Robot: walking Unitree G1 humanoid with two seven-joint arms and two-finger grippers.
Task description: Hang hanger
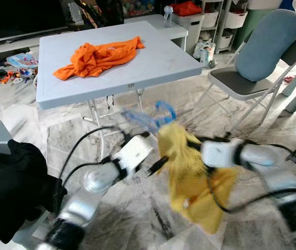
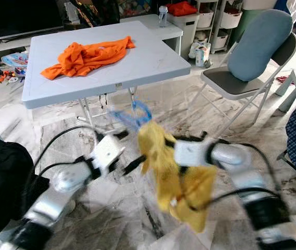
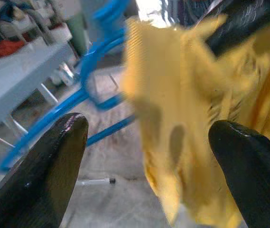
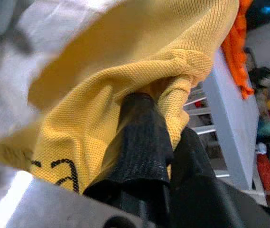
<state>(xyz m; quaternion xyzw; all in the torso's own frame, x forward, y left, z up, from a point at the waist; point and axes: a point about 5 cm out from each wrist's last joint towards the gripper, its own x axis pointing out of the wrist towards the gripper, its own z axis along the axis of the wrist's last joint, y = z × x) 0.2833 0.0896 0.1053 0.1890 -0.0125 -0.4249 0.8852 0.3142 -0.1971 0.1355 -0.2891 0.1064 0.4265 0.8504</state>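
A yellow shirt (image 1: 189,177) hangs in front of me over the marble floor, blurred by motion. A blue hanger (image 1: 153,117) sticks out of its top toward the table. My right gripper (image 4: 149,137) is shut on a fold of the yellow fabric; from the head it sits at the shirt's right side (image 1: 194,146), its fingers buried in cloth. My left gripper (image 3: 151,130) stands open just left of the shirt, with the blue hanger (image 3: 97,76) and yellow cloth (image 3: 191,118) in front of its fingers. One black finger (image 1: 158,165) points at the shirt.
A white folding table (image 1: 153,62) stands ahead with an orange shirt (image 1: 98,56) on it. A grey folding chair with a blue cushion (image 1: 257,52) is at the right. A black garment (image 1: 12,187) lies at my near left. Toys and storage shelves line the back.
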